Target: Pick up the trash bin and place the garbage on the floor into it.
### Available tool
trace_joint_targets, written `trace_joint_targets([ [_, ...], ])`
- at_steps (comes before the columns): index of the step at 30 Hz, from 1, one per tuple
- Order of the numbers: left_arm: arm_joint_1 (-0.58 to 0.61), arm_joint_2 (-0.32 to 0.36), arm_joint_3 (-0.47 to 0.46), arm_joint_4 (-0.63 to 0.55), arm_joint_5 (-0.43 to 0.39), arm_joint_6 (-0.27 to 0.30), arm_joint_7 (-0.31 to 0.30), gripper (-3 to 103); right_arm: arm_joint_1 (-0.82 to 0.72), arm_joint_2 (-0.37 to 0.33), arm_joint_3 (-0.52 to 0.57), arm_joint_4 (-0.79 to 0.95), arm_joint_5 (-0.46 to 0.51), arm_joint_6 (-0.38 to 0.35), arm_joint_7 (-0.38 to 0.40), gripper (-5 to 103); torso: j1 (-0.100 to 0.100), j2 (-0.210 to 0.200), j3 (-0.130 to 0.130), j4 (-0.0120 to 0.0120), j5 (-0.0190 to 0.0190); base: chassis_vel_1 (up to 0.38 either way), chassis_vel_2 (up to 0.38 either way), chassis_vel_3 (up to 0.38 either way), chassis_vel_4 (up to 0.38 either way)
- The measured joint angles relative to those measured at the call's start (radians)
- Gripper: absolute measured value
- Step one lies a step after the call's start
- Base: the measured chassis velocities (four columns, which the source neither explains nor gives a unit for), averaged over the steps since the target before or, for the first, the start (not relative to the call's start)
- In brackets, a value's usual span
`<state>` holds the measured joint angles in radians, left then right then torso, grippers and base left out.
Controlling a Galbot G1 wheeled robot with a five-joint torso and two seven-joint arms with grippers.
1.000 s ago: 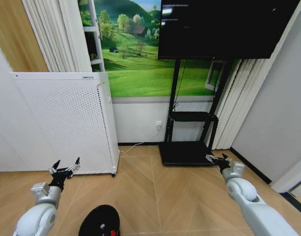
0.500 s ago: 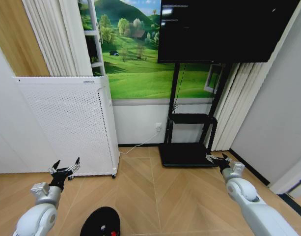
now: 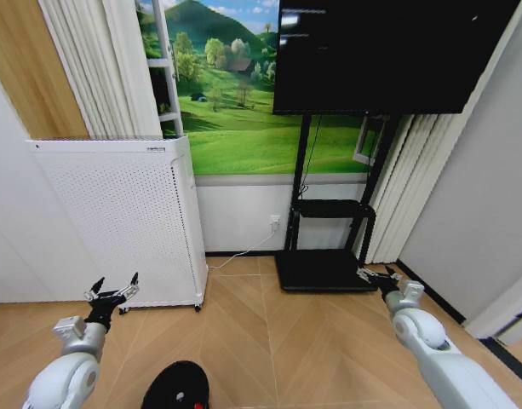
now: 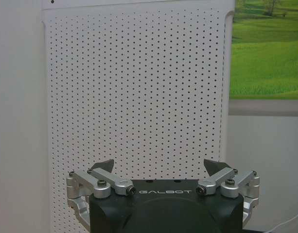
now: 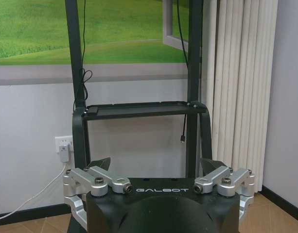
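Observation:
The trash bin (image 3: 176,385), black and round, stands on the wood floor at the bottom edge of the head view, between my arms and cut off by the frame. A small red bit of garbage (image 3: 179,397) shows in its dark opening. My left gripper (image 3: 113,291) is open and empty, held above the floor left of the bin. In the left wrist view the left gripper (image 4: 159,166) points at the white perforated cabinet (image 4: 134,97). My right gripper (image 3: 373,274) is open and empty at the right, far from the bin. The right gripper (image 5: 155,163) faces the black TV stand (image 5: 139,109).
The white perforated cabinet (image 3: 129,217) stands against the wall at the left. The black TV stand's base (image 3: 324,268) lies on the floor at centre right under a large dark screen (image 3: 388,51). A white cable (image 3: 243,251) runs from a wall socket. Bare wood floor (image 3: 286,349) lies ahead.
The whole picture has shifted slightly downward, so the camera has moved. The bin now sits lower, nearer the bottom edge. Both arms hold the same pose with fingers spread.

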<state>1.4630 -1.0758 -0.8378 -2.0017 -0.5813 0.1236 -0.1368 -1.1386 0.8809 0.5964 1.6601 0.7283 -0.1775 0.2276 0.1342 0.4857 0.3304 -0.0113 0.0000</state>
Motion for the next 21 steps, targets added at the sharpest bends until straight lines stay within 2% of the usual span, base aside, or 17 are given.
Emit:
trace_joint_targets([
  [21,0.0,0.0,0.0,0.0,0.0,0.0,0.0,100,0.0,0.0,0.0,0.0,0.0,0.0,0.0,100,0.032,0.082,0.051,0.0,0.0,0.0,0.0,0.0,0.0],
])
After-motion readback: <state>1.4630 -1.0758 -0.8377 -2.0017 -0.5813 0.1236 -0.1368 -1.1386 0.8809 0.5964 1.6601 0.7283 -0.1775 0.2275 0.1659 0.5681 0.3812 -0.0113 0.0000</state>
